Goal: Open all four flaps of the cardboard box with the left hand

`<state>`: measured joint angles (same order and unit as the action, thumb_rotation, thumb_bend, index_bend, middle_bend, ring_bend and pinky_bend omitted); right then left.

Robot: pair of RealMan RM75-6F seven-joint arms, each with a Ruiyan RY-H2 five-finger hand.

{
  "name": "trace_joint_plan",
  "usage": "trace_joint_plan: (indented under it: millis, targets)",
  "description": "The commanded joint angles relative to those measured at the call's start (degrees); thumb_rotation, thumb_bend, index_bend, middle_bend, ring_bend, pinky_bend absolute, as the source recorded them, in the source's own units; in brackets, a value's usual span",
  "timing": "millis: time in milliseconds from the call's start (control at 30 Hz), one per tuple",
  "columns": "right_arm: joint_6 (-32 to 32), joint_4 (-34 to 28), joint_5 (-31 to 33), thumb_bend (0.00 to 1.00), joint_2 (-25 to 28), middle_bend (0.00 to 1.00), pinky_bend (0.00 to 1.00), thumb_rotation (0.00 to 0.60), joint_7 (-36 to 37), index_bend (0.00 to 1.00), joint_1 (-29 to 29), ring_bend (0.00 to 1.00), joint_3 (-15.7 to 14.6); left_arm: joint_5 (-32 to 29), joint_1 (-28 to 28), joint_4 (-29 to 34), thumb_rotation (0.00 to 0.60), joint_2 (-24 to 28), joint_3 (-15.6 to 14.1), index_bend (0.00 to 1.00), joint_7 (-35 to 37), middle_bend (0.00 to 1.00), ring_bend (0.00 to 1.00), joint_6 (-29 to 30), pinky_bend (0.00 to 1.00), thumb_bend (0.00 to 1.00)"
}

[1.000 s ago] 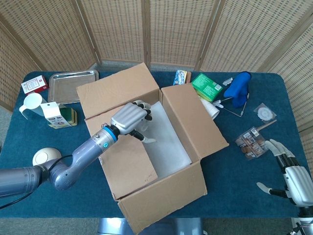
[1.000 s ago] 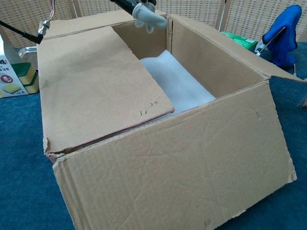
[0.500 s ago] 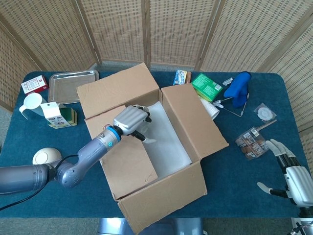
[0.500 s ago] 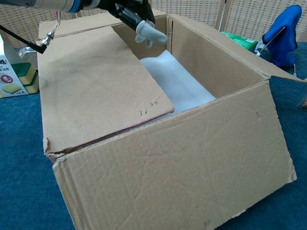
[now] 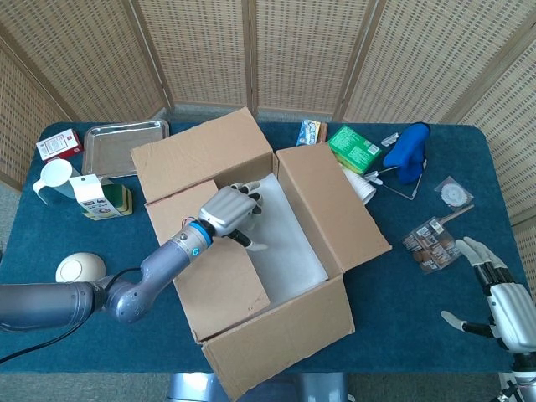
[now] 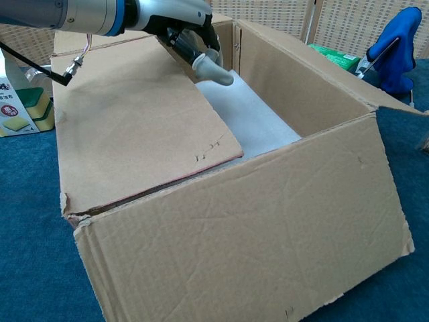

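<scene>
Cardboard box [image 5: 276, 276] angled diagonally, left robot hand [image 5: 228, 209] over closed flap [image 5: 213, 260]

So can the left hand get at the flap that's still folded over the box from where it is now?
Probably yes. The left hand is right over the free edge of the folded flap, and nothing blocks that edge inside the cardboard box.

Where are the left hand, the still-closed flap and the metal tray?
left hand [image 5: 228, 208]: head view, back of the hand.
closed flap [image 6: 127, 127]: chest view, middle of its top face.
metal tray [image 5: 126, 145]: head view, bare centre.
</scene>
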<state>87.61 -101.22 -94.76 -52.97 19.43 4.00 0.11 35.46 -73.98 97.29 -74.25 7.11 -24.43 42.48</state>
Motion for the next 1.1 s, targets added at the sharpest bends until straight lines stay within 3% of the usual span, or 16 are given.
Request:
trace_joint_plan:
  millis: [33,300,700,1100]
  targets:
    - [0.1,0.0,0.0,0.0,0.0,0.0,0.14,0.6,0.0,0.0,0.0,0.0,0.0,-1.3,-0.6,0.6,0.282,0.5,-0.6,0.6,-0.6,0.26,0.09,-0.6,0.16,0.0]
    - [0.3,-0.1,-0.2,0.0,0.0,0.0,0.14,0.6,0.0,0.0,-0.1,0.0,0.0,-3.5,-1.6,2.5,0.281,2.5,-1.7,0.61,-1.2,0.24,0.07,-1.7,0.14,0.0]
    - [0.5,-0.3,-0.6,0.0,0.0,0.0,0.14,0.6,-0.5,0.0,-0.2,0.0,-0.2,-5.9,-3.2,5.6,0.276,7.2,-4.1,0.72,-0.3,0.25,0.06,-5.2,0.15,0.0]
    - [0.6,-0.4,-1.1,0.0,-0.2,0.0,0.14,0.6,-1.1,0.0,-0.2,0.0,-0.4,-3.6,-2.2,8.9,0.273,13.0,-2.4,0.73,5.7,0.25,0.06,-8.4,0.16,0.0]
